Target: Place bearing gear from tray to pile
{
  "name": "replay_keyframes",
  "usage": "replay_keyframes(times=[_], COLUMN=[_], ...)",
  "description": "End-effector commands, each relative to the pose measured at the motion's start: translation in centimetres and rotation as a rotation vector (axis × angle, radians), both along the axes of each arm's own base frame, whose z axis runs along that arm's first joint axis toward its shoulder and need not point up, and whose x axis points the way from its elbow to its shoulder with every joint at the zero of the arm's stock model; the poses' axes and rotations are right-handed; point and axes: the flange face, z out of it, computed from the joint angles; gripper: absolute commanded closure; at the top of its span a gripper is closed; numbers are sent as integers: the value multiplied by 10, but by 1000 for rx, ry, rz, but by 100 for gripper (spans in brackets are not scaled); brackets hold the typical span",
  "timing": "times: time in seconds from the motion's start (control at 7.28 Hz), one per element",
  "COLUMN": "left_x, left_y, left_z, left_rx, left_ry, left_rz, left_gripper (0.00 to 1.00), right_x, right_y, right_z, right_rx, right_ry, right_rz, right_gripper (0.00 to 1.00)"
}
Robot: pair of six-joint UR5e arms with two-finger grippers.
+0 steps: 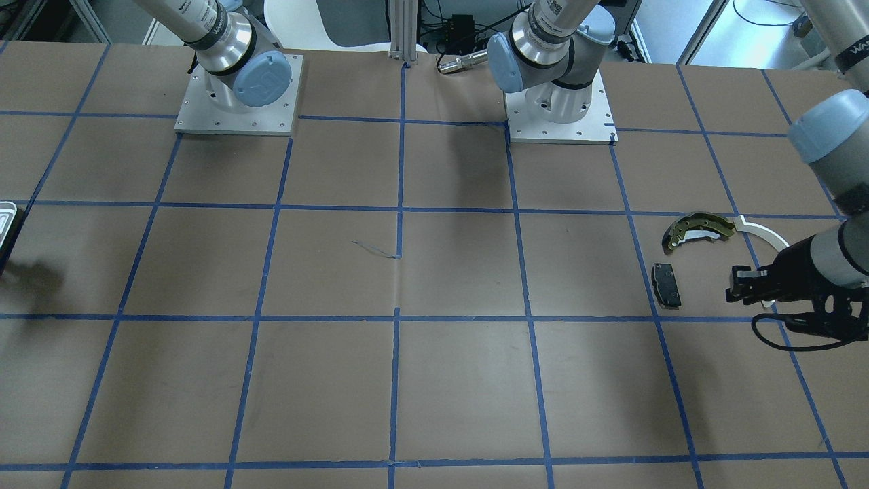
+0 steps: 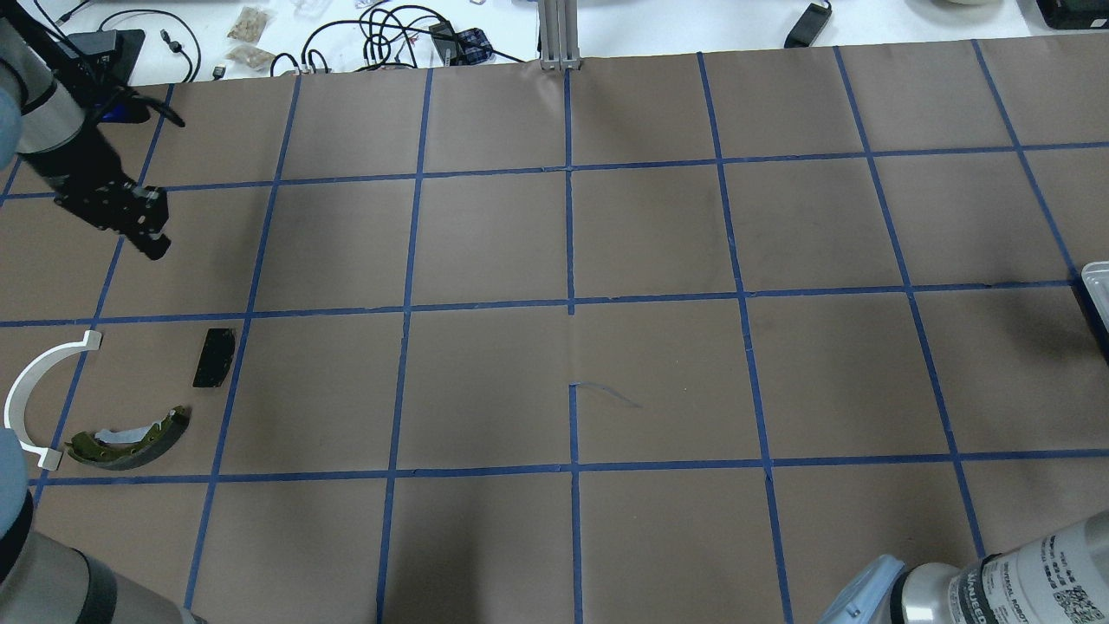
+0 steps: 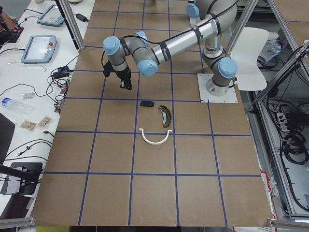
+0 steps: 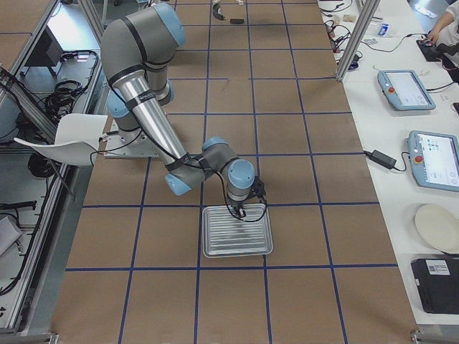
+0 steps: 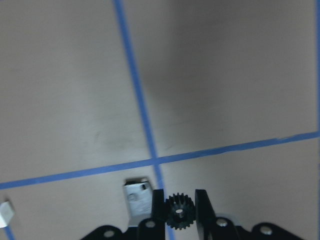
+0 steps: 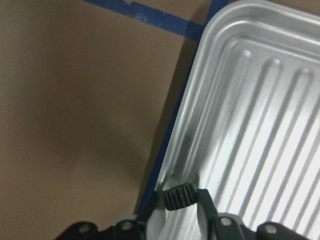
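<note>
My left gripper (image 5: 178, 210) is shut on a small black bearing gear (image 5: 179, 213) and hovers above the table. Just under it lies the black pad. The pile is the olive brake shoe (image 2: 130, 438), the white arc (image 2: 35, 381) and the black pad (image 2: 213, 357); the left gripper (image 2: 152, 243) hangs by its far side. My right gripper (image 6: 179, 200) is shut on a second black bearing gear (image 6: 179, 196) over the middle of one edge of the ribbed tray (image 6: 260, 100). From the right side, the right gripper (image 4: 239, 213) sits at the tray's (image 4: 237, 244) far rim.
Blue tape lines grid the brown table. Both arm bases (image 1: 237, 95) stand at the robot's edge. Only a sliver of the tray (image 1: 5, 217) shows in the front view. Cables, tablets and bags lie on the white bench (image 2: 346, 26) beyond the table.
</note>
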Motion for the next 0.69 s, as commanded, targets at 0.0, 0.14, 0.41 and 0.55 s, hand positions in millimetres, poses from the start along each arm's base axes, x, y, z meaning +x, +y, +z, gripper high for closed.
replay_keyframes(times=[0.0, 0.14, 0.41, 0.55], left_x=[90, 117, 123, 122], left_y=[50, 69, 80, 81], left_z=[-30, -49, -91, -104], left_rx=[52, 66, 83, 77], left_ry=[19, 32, 46, 42], left_rz=[72, 122, 144, 143], left_gripper=[100, 100, 100, 100], right_x=[4, 14, 110, 185], right_y=[-3, -9, -60, -90], right_z=[15, 40, 75, 84], right_rx=[-15, -40, -76, -94], right_ry=[20, 51, 90, 91], right_rz=[4, -14, -50, -67], right_gripper=[87, 88, 88, 88])
